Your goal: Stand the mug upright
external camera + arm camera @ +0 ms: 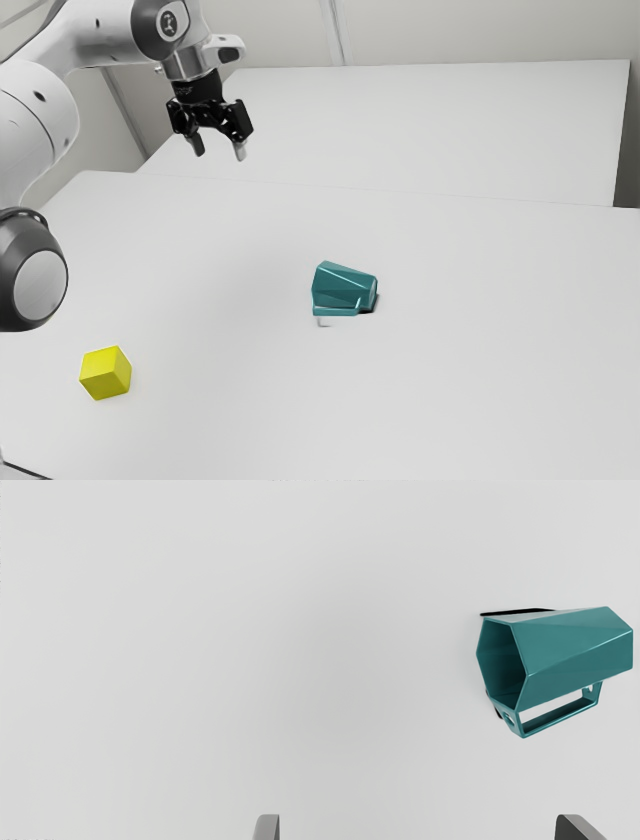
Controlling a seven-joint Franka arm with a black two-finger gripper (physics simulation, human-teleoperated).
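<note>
High above the table, toward the exterior view's upper left, my gripper [220,152] hangs with its fingers wide apart and nothing between them. A teal faceted mug [343,287] lies on its side on the table, apart from the gripper and farther toward the exterior view's right. In the wrist view the mug [570,650] shows its open mouth and its rectangular handle along one side. Both fingertips of the gripper [417,827] stand far apart there, touching nothing.
A yellow cube [106,373] sits on the white table [480,380], near the exterior view's lower left. Behind the table's far edge is another pale flat surface [430,130].
</note>
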